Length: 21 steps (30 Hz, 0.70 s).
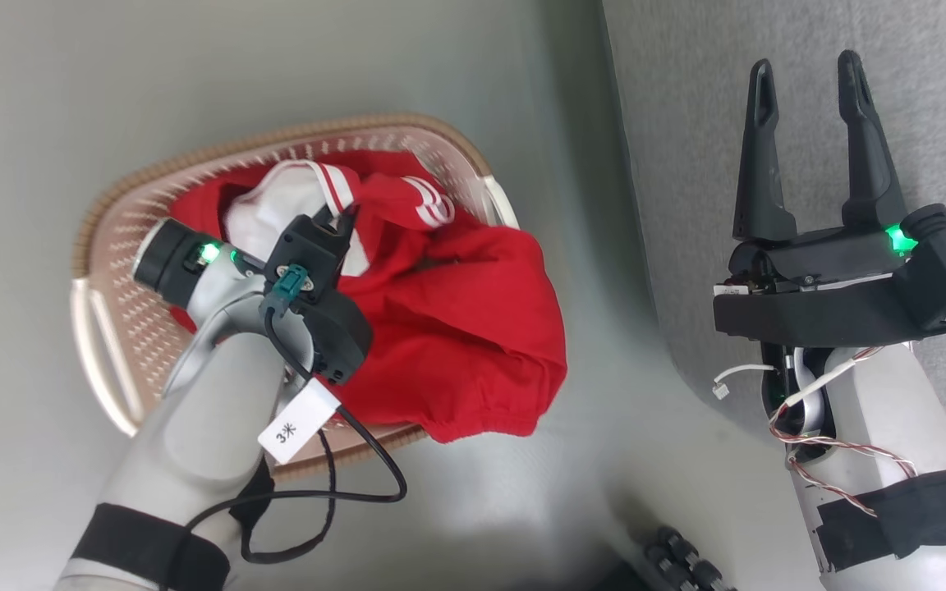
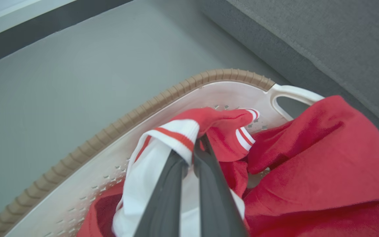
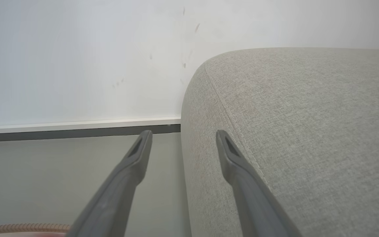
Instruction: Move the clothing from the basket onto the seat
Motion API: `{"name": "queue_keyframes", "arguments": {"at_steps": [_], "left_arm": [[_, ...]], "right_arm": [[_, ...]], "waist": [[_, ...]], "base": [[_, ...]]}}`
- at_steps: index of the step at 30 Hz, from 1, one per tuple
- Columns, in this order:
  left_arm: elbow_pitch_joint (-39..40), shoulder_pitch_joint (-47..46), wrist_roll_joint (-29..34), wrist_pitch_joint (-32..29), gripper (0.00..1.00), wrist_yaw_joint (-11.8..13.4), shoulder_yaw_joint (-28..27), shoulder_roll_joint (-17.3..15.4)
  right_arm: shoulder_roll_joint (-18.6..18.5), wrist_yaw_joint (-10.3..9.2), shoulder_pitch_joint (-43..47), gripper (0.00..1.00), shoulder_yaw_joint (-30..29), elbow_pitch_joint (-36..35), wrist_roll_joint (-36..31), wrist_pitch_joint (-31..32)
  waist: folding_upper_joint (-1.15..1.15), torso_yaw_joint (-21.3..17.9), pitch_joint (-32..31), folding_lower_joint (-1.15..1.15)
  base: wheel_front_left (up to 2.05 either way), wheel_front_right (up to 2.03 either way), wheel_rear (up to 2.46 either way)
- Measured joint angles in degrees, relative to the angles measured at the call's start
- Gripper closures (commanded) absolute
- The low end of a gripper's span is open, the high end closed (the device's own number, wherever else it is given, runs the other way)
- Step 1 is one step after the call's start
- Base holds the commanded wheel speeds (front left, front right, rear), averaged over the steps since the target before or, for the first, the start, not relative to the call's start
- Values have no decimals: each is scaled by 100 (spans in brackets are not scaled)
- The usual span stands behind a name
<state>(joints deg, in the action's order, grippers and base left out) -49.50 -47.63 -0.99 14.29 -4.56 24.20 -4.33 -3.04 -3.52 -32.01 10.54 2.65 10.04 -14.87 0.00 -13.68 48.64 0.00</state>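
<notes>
Grey floor [image 1: 218, 57] carries the basket [image 1: 112, 205], where the clothing [image 1: 456, 328] lies heaped, its plainer red piece spilling over the basket's rim on the side toward the seat [image 1: 686, 123]. Above the basket's middle the left end effector [image 2: 192, 148] is pinched together on the banded cuff of the striped garment [image 2: 150, 164], a raised fold that likely gives thin fingers purchase for a lift. Beyond the basket, at the seat's edge, the right end effector [image 1: 805, 74] hovers spread apart and empty, probably keeping clear.
</notes>
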Motion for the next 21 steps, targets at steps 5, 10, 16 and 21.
{"name": "queue_keyframes", "arguments": {"at_steps": [5, 10, 16, 21], "left_arm": [[263, 115, -238, 1, 100, -56, -34, 51], [627, 142, -414, 1, 100, -101, -138, 104], [965, 142, -599, 1, 100, -151, -172, 129], [1280, 143, -662, 1, 100, -156, -233, 142]], "right_arm": [[-1, 51, 49, 0, -57, 200, -1, 0], [-18, 103, 201, 0, -101, 401, -7, 0], [-19, 170, 328, 0, -118, 654, -9, 1], [-19, 254, 374, 0, -121, 851, -9, 1]], "waist": [[0, 169, -383, -1], [0, 350, -786, -1], [0, 564, -1285, -1], [0, 717, -1718, -1]], "base": [[0, 0, 0], [0, 0, 0], [0, 0, 0], [0, 0, 0]]}}
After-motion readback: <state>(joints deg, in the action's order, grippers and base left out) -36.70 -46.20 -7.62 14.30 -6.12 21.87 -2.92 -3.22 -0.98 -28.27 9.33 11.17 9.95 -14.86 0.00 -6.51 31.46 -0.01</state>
